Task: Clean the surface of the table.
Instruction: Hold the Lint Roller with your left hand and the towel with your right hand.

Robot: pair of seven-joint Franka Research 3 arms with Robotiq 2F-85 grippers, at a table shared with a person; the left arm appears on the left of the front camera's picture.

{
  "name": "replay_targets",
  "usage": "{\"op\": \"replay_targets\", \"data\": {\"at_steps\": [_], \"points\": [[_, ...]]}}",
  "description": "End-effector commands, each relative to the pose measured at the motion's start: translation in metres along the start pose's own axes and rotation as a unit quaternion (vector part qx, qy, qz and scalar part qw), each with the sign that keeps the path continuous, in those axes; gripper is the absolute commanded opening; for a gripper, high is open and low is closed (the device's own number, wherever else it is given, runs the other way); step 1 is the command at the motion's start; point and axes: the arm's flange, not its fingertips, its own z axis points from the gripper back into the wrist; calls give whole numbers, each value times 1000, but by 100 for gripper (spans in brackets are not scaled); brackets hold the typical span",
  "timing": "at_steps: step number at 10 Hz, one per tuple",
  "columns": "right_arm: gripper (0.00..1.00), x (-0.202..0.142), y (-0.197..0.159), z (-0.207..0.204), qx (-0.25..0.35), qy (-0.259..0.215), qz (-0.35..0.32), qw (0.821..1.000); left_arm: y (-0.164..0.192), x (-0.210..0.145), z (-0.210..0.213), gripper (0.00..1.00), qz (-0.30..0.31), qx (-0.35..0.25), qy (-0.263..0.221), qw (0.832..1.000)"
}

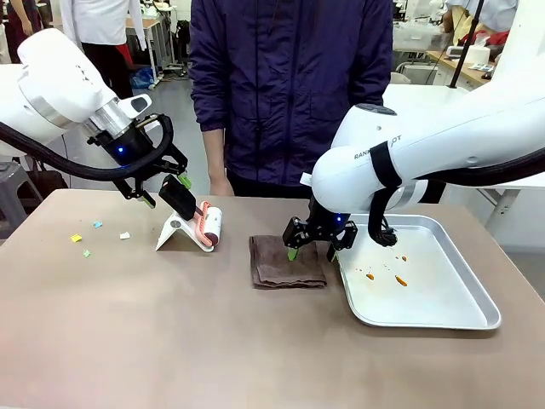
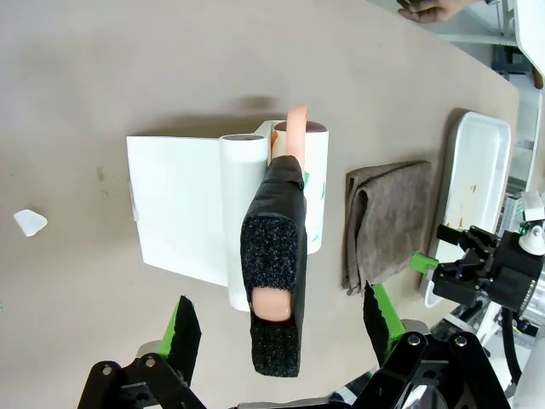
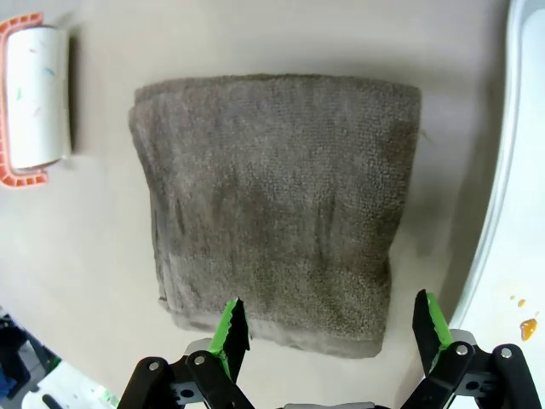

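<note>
The taupe-brown table [image 1: 170, 341] carries a few small coloured scraps [image 1: 86, 239] at its left. A lint roller [image 1: 207, 226] leans on a white stand [image 1: 174, 232], its black foam-wrapped handle [image 2: 272, 281] pointing up. My left gripper [image 1: 166, 189] [image 2: 281, 328] is open, with a finger on either side of that handle and a gap at both sides. A folded brown towel [image 1: 288, 262] [image 3: 281, 204] lies at the table's middle. My right gripper [image 1: 313, 249] [image 3: 330, 328] hangs open just above the towel's near edge, holding nothing.
A shallow metal tray [image 1: 464, 319] with orange stains sits at the right, its rim [image 3: 502, 213] close beside the towel. A person in a dark blue jacket [image 1: 289, 85] stands at the far edge. The near half of the table offers free room.
</note>
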Motion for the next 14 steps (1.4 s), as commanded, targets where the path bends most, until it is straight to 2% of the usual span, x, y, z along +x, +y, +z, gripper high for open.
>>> {"op": "replay_targets", "data": {"at_steps": [1, 3, 5, 7, 10, 11, 12, 13, 14], "points": [[100, 14, 11, -5, -18, -6, -28, 999, 4, 4, 2, 100, -9, -17, 0, 1000], [100, 18, 18, -12, -24, -12, -54, 998, 10, 7, 4, 100, -7, -17, -1, 1000], [100, 18, 26, -17, -73, -25, -87, 993, 13, 7, 3, 100, -7, -19, 1, 1000], [100, 19, 29, -21, -89, -28, -94, 991, 15, 7, 3, 100, -8, -19, 0, 1000], [100, 23, 27, -28, -87, -27, -101, 991, 19, 9, 4, 100, -9, -20, -2, 1000], [100, 24, 25, -29, -82, -27, -100, 991, 19, 9, 4, 86, -10, -20, -5, 1000], [73, 25, 24, -30, -76, -30, -92, 992, 19, 9, 4, 40, -15, -20, -8, 1000], [40, 26, 23, -31, -72, -22, -95, 993, 18, 8, 5, 27, -18, -24, -12, 999], [13, 26, 23, -32, -63, -18, -96, 993, 19, 9, 5, 0, -20, -26, -13, 999]]}}
